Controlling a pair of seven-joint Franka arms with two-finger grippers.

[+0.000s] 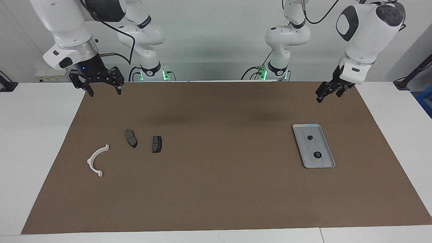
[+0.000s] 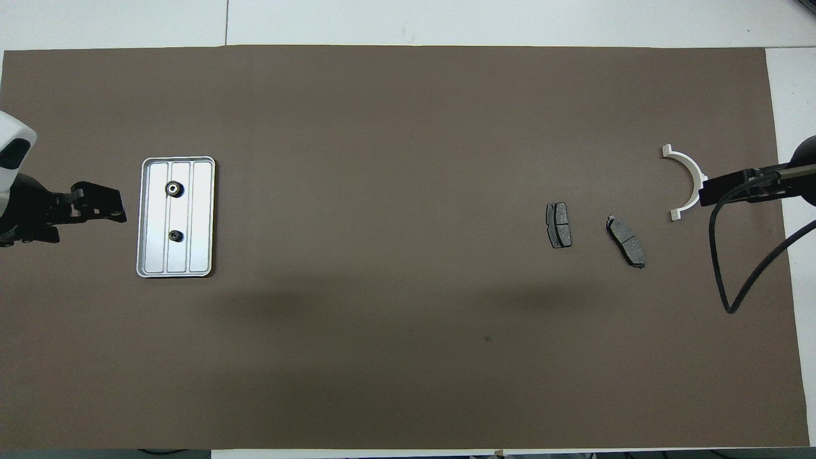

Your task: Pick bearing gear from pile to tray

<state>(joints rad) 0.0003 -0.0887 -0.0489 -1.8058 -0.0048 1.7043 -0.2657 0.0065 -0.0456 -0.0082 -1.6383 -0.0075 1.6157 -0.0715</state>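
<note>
Brown mat [image 1: 216, 189] covers white table [image 1: 37, 135]; black cable [image 2: 723, 268], maybe slack, over mat edge

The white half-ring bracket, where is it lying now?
The white bracket lies on the brown mat toward the right arm's end of the table, beside the two dark plates.
</note>
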